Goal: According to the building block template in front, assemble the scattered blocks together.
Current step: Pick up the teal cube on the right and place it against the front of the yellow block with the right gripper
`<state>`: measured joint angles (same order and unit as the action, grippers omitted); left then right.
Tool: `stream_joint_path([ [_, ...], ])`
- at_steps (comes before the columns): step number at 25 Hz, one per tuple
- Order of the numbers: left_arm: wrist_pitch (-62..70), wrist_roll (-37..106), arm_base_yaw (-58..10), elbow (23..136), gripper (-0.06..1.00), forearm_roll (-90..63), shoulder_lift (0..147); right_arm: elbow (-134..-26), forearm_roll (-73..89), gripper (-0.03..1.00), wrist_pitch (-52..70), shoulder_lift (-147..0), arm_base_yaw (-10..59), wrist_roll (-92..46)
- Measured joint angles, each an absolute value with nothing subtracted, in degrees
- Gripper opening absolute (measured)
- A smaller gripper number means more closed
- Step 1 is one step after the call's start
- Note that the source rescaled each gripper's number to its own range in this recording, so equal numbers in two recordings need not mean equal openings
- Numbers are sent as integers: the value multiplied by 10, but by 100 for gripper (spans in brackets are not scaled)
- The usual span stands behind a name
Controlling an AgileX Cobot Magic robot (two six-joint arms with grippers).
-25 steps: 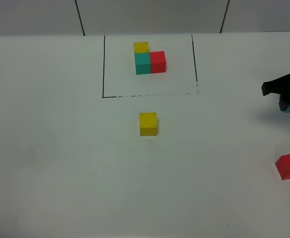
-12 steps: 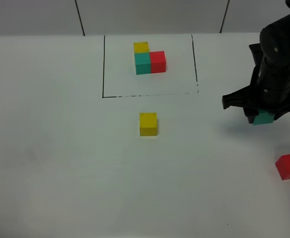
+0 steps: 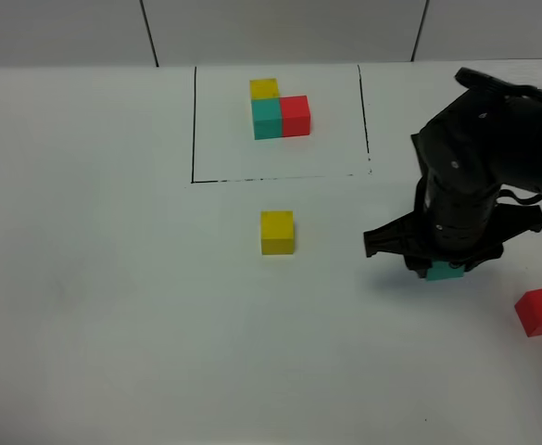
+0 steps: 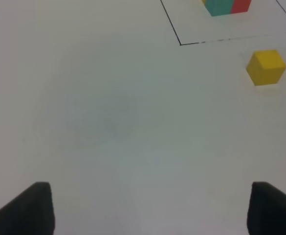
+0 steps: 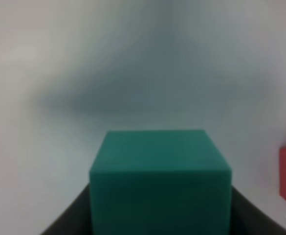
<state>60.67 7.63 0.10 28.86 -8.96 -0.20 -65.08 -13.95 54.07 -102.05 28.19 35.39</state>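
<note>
The building block template [image 3: 278, 108] is an L of yellow, teal-green and red cubes inside a black-line rectangle at the back; part of it shows in the left wrist view [image 4: 227, 6]. A loose yellow cube [image 3: 277, 232] sits just in front of the rectangle and shows in the left wrist view [image 4: 266, 67]. My right gripper [image 3: 445, 269] is shut on the loose teal-green cube [image 5: 160, 183] and holds it to the right of the yellow cube. The loose red cube [image 3: 541, 310] lies at the right edge. My left gripper [image 4: 147, 208] is open and empty over bare table.
The white table [image 3: 113, 278] runs to a grey wall at the back. The black arm [image 3: 484, 167] reaches in from the right, over the area beside the rectangle's right line.
My right gripper has carried the teal-green cube leftward and toward the front, from the right edge to a spot right of the yellow cube. The other cubes have not moved.
</note>
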Motion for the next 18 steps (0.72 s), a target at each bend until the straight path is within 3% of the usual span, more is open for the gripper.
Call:
stream_joint_path([
  [10, 607, 76, 1, 289, 90, -90, -2, -664, -139, 1, 490, -1044, 400, 440],
  [18, 607, 76, 1, 289, 90, -90, -2, -739, -135, 1, 491, -1116, 447, 472],
])
